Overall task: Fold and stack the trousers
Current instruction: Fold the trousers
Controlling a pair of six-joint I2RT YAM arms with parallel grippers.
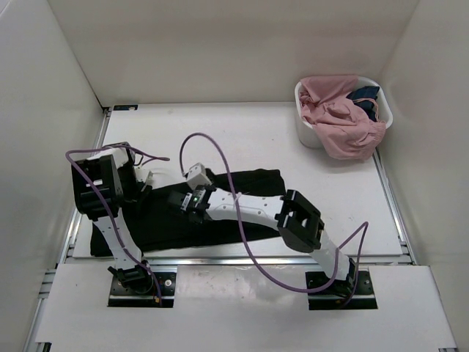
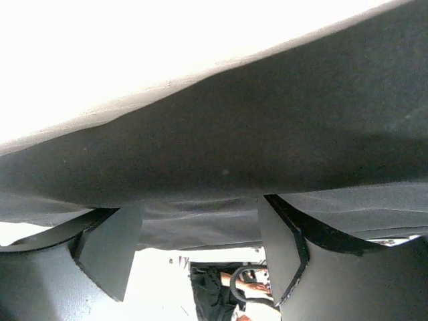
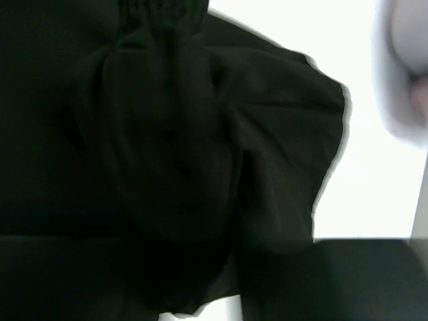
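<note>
Mid-fold, by the look of things: plain black long-legged trousers of soft matte fabric (image 1: 165, 231) lying in a wide slanting band on the near left part of the worktop (image 1: 293, 147), from the near left corner up toward the middle. Probably doubled at least once, given how short the band looks, though layers cannot be counted. Left claw (image 1: 146, 182) low over the left end of the garment. From its own wrist, dark fingers (image 2: 110, 247) set wide apart, a fold of the black cloth lying across just beyond the tips, nothing pinched between them. Right claw (image 1: 183, 199) stretched across to the middle of the band, raised well above the worktop. Wrist view there filled with dark gathered cloth, fingers lost in the black, so cannot tell whether spread or closed, or gripping anything. Next move likely calls for closing the left claw on that near fold, securing a matching hold on the right, then lifting both together and laying one end over the other with edges square. Soft cloth liable to sag and slip. White plastic tub (image 1: 305, 132) at the far right corner, well apart, with a crumpled pink garment (image 1: 344, 125) spilling over its rim and a small dark blue garment (image 1: 364, 95) inside. No brand, label or writing legible anywhere.
</note>
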